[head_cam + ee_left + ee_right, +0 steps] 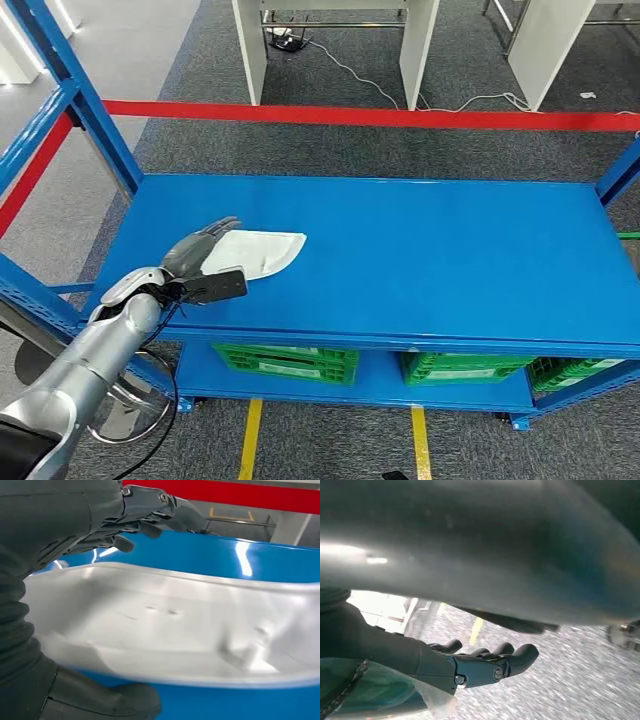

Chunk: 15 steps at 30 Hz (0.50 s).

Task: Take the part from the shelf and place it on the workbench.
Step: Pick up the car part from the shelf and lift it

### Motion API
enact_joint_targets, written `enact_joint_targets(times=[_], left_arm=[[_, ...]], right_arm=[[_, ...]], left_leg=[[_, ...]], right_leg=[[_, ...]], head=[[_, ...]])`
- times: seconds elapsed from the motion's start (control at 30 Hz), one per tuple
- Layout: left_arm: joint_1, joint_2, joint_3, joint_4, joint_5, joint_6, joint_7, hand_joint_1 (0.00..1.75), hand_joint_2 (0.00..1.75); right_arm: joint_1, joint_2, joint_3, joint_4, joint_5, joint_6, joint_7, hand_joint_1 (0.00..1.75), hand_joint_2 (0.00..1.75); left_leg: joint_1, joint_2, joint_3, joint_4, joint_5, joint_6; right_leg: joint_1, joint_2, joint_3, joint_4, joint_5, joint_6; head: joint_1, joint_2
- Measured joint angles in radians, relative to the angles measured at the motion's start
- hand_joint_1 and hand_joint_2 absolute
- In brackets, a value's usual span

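Head view: one white part (256, 252) is seen lying flat on the blue shelf (423, 260), one left hand (198, 252) is laid on the part's near-left end, fingers stretched along its top edge, the silver left arm (90, 350) reaching up from the lower left. Three green crates (290, 361) are counted on the lower tier, below and beyond the hand to its right. One red barrier belt (362, 116) is stretched above the floor behind the shelf, far ahead of the hand. Left wrist view: the part (177, 625) is seen close up as a shallow silvery tray shape resting on the blue surface, its edge lying between the dark fingers (147, 517) on one side and the thick thumb (105, 700) on the other; the hand looks open, with no grip on the rim. Right wrist view: one right hand (482, 665) is seen hanging over grey carpet, fingers curled loosely and apart, nothing held.
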Motion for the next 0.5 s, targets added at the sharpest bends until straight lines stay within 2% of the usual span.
enact_joint_targets(times=[0.07, 0.13, 0.17, 0.2, 0.23, 0.27, 0.33, 0.37, 0.47, 0.5], left_arm=[[-0.002, 0.001, -0.001, 0.004, 0.001, -0.001, 0.001, 0.0, 1.75], [-0.004, 0.003, -0.005, 0.012, 0.001, -0.002, 0.002, 0.0, 1.75], [-0.003, 0.004, -0.007, 0.016, 0.001, -0.003, 0.002, 0.0, 1.75], [-0.003, 0.004, -0.009, 0.02, 0.001, -0.003, 0.002, 0.0, 1.75], [-0.003, 0.004, -0.01, 0.023, 0.001, -0.003, 0.002, 0.0, 1.75], [-0.003, 0.004, -0.011, 0.025, 0.001, -0.003, 0.002, 0.0, 1.75], [-0.006, 0.006, -0.012, 0.028, 0.001, -0.003, 0.002, 0.0, 1.75], [-0.007, 0.007, -0.012, 0.03, 0.001, -0.004, 0.003, 0.0, 1.75], [-0.012, 0.012, -0.015, 0.035, 0.001, -0.023, 0.004, 0.0, 1.75], [-0.014, 0.015, -0.017, 0.037, 0.002, -0.032, 0.004, 0.0, 1.75]], right_arm=[[0.0, 0.0, -0.002, 0.0, 0.0, 0.0, 0.0, 0.0, 0.0], [0.002, 0.0, -0.007, 0.0, 0.001, 0.0, 0.001, 0.0, 0.0], [0.002, 0.0, -0.009, 0.0, 0.001, 0.0, 0.001, 0.0, 0.0], [0.002, 0.0, -0.011, 0.0, 0.001, 0.0, 0.001, 0.0, 0.0], [0.002, 0.0, -0.012, 0.0, 0.001, 0.0, 0.001, 0.0, 0.0], [0.002, 0.0, -0.012, 0.0, 0.001, 0.0, 0.001, 0.0, 0.0], [0.0, 0.0, -0.013, 0.0, 0.002, -0.001, 0.0, 0.0, 0.0], [0.0, 0.0, -0.013, 0.0, 0.003, -0.001, -0.001, 0.0, 0.0], [0.0, 0.0, -0.013, 0.0, 0.005, 0.0, -0.001, 0.0, 0.0], [0.0, 0.0, -0.013, 0.0, 0.006, 0.0, 0.0, 0.0, 0.0]], left_leg=[[0.0, 0.0, -0.001, 0.0, 0.0, 0.002], [0.0, 0.0, -0.002, 0.0, 0.001, 0.004], [0.0, 0.0, -0.002, 0.0, 0.001, 0.004], [0.0, -0.001, -0.002, 0.001, 0.0, 0.004], [0.001, -0.001, -0.001, 0.002, -0.001, 0.003], [0.001, -0.002, 0.0, 0.004, -0.002, 0.0], [-0.002, -0.003, -0.004, 0.013, -0.007, -0.008], [-0.004, -0.003, -0.007, 0.016, -0.008, -0.013], [-0.004, -0.004, -0.011, 0.021, -0.01, -0.025], [-0.003, -0.003, -0.015, 0.032, -0.02, -0.029]], right_leg=[[-0.001, -0.001, -0.031, 0.066, -0.032, 0.003], [-0.003, -0.001, -0.094, 0.193, -0.082, 0.009], [-0.004, -0.001, -0.113, 0.23, -0.088, 0.011], [-0.004, -0.002, -0.115, 0.23, -0.075, 0.012], [-0.005, -0.002, -0.096, 0.189, -0.045, 0.013], [-0.005, -0.003, -0.064, 0.121, -0.009, 0.012], [-0.005, -0.004, -0.001, 0.004, 0.03, 0.007], [-0.004, -0.004, 0.013, -0.023, 0.033, 0.003], [-0.004, -0.002, 0.016, -0.029, 0.032, -0.016], [-0.005, -0.002, 0.017, -0.031, 0.033, -0.022]], head=[[0.0, 0.0], [0.001, 0.0], [0.0, 0.0], [0.0, 0.0], [0.0, 0.0], [0.0, 0.0], [0.0, 0.0], [0.0, 0.0], [0.001, 0.0], [-0.001, 0.0]])
